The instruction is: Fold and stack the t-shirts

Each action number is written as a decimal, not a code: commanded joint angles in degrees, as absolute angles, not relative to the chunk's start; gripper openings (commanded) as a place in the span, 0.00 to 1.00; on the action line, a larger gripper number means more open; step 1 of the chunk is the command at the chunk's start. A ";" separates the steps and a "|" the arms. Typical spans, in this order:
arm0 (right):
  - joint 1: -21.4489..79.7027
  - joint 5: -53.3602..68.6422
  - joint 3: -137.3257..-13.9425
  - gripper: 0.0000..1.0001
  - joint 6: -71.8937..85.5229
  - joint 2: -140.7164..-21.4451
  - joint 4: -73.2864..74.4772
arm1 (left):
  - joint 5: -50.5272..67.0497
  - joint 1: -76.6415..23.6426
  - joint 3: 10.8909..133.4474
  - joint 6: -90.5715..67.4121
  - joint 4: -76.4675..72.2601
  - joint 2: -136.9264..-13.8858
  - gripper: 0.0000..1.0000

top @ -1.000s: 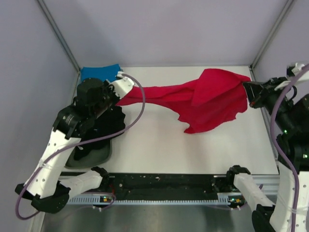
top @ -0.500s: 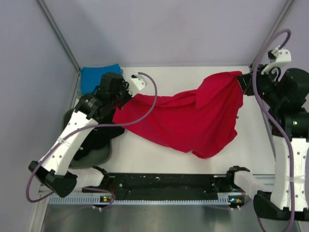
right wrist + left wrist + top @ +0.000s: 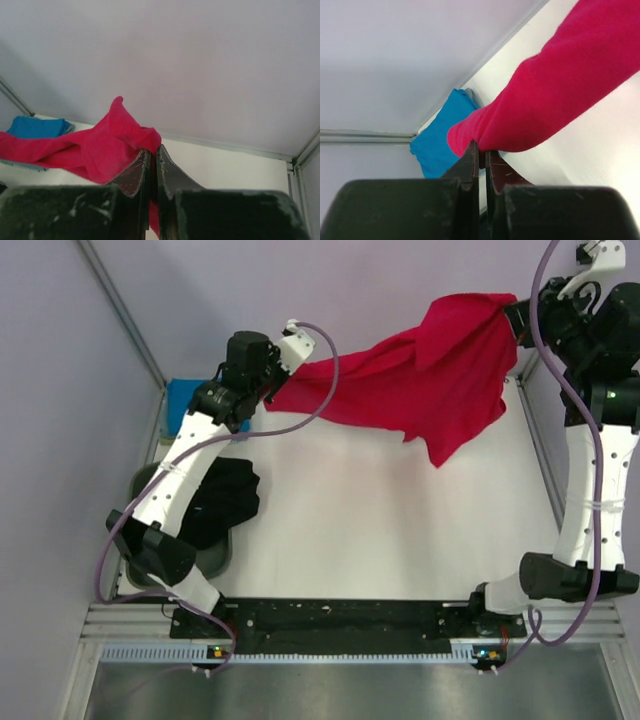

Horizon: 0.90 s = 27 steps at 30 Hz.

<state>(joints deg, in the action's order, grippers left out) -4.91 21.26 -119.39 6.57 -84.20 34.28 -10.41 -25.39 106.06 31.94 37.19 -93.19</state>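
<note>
Dark grey-green plastic tub point(image 3: 143, 483) sits at the left edge of the white tabletop point(image 3: 380, 540), mostly covered by the left arm; only rim parts show. A black cloth shirt point(image 3: 228, 502) is bunched in it, its shape hard to read. A bright blue cloth shirt point(image 3: 183, 400) lies in the far-left corner, half hidden behind the arm in the top view and partly covered by the red shirt and the gripper in the left wrist view point(image 3: 440, 137).

Left fingers point(image 3: 268, 392) are pressed together, pinching one bunched end of the bright red cloth t-shirt point(image 3: 420, 380). The left wrist view shows the tips point(image 3: 474, 156) clamped on a rolled red fold point(image 3: 555, 95); which part of the shirt it is cannot be told.

The red shirt spans between both arms near the back wall, with one corner hanging down. Cannot tell whether that corner touches the tabletop.

Right fingers point(image 3: 513, 320) are closed tight on the other end at far right. The right wrist view shows the tips point(image 3: 146, 162) gripping red cloth point(image 3: 100, 147), with the pinch point partly hidden by the finger bodies.
</note>
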 commanded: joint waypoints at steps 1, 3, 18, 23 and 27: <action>-6.06 28.90 -110.43 0.00 5.63 -74.48 24.54 | -6.16 -25.57 99.88 31.46 33.05 -87.55 0.00; -6.06 29.36 -100.51 0.00 5.27 -68.41 20.76 | -5.89 -25.40 95.91 31.38 32.69 -84.39 0.00; -6.06 26.80 -88.08 0.00 2.72 -46.93 22.94 | 10.90 -25.49 93.62 30.32 51.86 -70.66 0.00; -6.06 31.19 -75.53 0.00 2.81 -53.95 11.21 | 10.90 -25.58 86.32 31.02 44.85 -74.95 0.00; -6.06 29.72 -69.96 0.00 4.30 -65.62 -1.39 | 9.15 -25.66 86.83 30.41 38.51 -87.05 0.00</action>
<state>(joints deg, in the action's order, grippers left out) -5.80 30.50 -74.24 3.29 -54.00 10.46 9.65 -25.61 87.11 30.61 47.29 -75.88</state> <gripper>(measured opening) 0.017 0.024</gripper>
